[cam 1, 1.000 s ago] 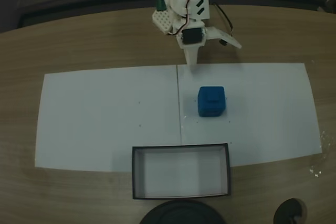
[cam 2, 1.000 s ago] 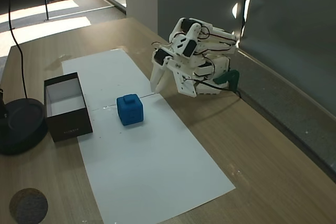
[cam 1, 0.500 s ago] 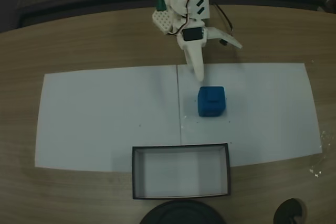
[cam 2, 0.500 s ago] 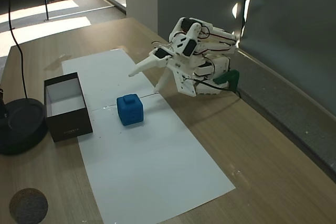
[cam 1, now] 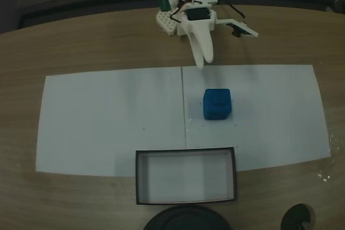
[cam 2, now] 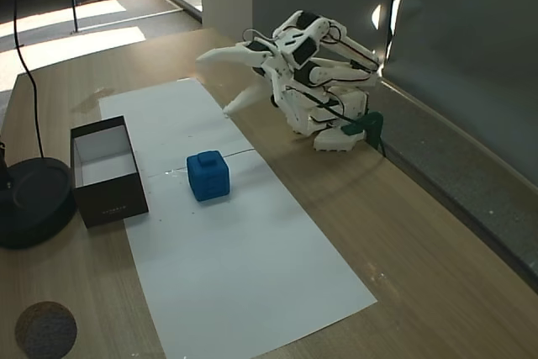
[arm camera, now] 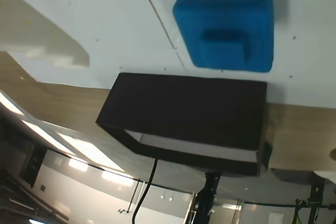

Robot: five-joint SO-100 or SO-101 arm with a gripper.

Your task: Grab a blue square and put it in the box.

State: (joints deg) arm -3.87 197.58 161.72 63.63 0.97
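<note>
The blue square (cam 1: 217, 104) is a small blue cube resting on white paper, also seen from the side (cam 2: 208, 176) and up close in the wrist view (arm camera: 226, 22). The box (cam 1: 186, 179), black-walled with a white inside, stands beyond the cube from the arm, near the table's front edge (cam 2: 113, 195); the wrist view shows its dark outer wall (arm camera: 189, 111). My white gripper (cam 1: 227, 48) hovers above the paper's far edge, apart from the cube. It is open wide and holds nothing (cam 2: 213, 84). One white finger (arm camera: 42, 40) shows in the wrist view.
A long white paper sheet (cam 1: 108, 117) covers the wooden table. A round black object (cam 1: 186, 220) sits just beyond the box, and a small dark disc (cam 1: 296, 218) lies near the table edge. The arm's base (cam 2: 336, 128) stands by a grey ledge.
The gripper has risen from a downward pose near the paper's edge and spread its jaws wide. The blue square and the box have not moved.
</note>
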